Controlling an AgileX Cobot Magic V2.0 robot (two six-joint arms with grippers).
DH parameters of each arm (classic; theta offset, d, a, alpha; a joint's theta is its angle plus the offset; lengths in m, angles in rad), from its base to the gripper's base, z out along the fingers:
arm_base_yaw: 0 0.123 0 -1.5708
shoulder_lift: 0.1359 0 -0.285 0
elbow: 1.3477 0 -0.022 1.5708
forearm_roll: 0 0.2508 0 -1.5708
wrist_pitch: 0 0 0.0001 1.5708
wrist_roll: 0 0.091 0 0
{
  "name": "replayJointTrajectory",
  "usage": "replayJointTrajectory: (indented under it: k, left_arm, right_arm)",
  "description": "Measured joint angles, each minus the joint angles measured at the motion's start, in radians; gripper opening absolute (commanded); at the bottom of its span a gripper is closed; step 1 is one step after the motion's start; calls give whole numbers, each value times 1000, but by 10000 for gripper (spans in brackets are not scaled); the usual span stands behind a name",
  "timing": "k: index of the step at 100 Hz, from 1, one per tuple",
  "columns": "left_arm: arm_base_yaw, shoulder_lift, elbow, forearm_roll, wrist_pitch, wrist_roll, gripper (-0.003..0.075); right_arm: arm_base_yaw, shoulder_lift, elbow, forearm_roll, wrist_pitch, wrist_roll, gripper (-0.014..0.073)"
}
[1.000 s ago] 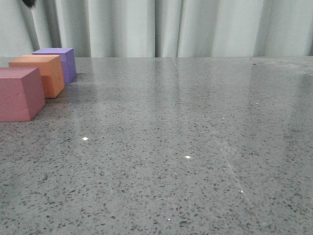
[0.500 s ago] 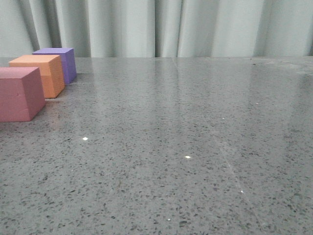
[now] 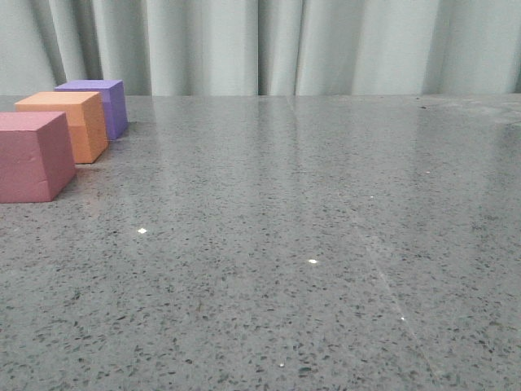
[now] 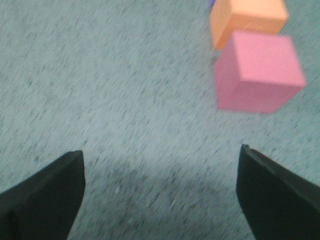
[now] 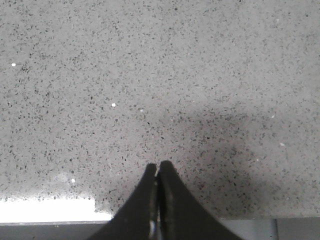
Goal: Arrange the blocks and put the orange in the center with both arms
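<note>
Three foam cubes stand on the grey speckled table (image 3: 309, 244) at its far left side, forming a line that runs from near to far. The pinkish-red cube (image 3: 32, 156) is nearest, partly cut off by the left edge of the front view. The orange cube (image 3: 67, 124) sits directly behind it, between the other two. The purple cube (image 3: 96, 104) is farthest, close to the pale curtain (image 3: 269, 45) that closes off the back of the scene. From the front view the cubes overlap one another, so it cannot be told whether neighbouring faces touch or leave a narrow gap. All three rest flat and upright on the surface.

In the left wrist view, the left gripper (image 4: 160, 172) is released: its two black fingers (image 4: 47, 195) are spread wide apart, with bare table between them. It holds nothing. The pinkish-red cube (image 4: 257, 72) and the orange cube (image 4: 247, 20) lie ahead of it and off to one side, well clear of the fingertips; the orange one appears just beyond the pinkish-red one. This view is motion-blurred, so fine detail is unreliable.

In the right wrist view, the right gripper (image 5: 158, 170) is clenched, its two fingertips pressed together with nothing between them. It hangs over bare speckled table, its shadow falling on the surface.

Neither arm appears in the front view.
</note>
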State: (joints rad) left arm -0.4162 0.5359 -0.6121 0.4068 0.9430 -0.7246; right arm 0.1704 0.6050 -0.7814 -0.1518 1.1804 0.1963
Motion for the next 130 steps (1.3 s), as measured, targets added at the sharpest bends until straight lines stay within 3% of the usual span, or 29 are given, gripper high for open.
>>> replayJointTrajectory:
  k: [10,20,46,130]
  left_arm:
    - [0,-15,4,-2,70,0,548]
    - [0,-18,4,-5,113,0,446]
    - [0,-18,8,-37,132,0,-21]
    - [0,-18,8,-39,132,0,-19]
  right_arm:
    - [0,0,0,0,0,0,-67]
    - [0,0,0,0,0,0,-67]
    - [0,0,0,0,0,0,-67]
    - [0,0,0,0,0,0,-67]
